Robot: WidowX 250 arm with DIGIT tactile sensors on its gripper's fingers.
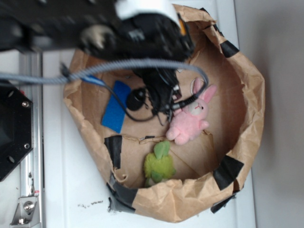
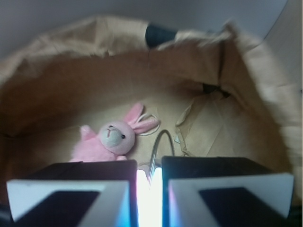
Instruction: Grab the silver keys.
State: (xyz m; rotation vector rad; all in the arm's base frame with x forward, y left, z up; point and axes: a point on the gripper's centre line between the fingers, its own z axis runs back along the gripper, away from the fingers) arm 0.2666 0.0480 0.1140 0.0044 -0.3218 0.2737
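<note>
My gripper [image 2: 149, 171] is low inside a brown paper bag [image 1: 247, 85], its jaws almost closed. A thin silver ring of the silver keys [image 2: 155, 150] sticks out from the narrow gap between them; the rest of the bunch is hidden by the fingers. In the exterior view my gripper [image 1: 167, 108] hangs just left of the pink bunny [image 1: 190, 121], and the keys are hidden under it. The bunny [image 2: 113, 139] lies just beyond my left finger in the wrist view.
A blue card [image 1: 115, 113] lies on the bag floor to the left. A green plush toy [image 1: 159, 165] lies near the front wall. The bag's tall crumpled walls [image 2: 255, 75] with black tape patches [image 1: 228, 172] ring the space. A cable [image 1: 133, 66] crosses above.
</note>
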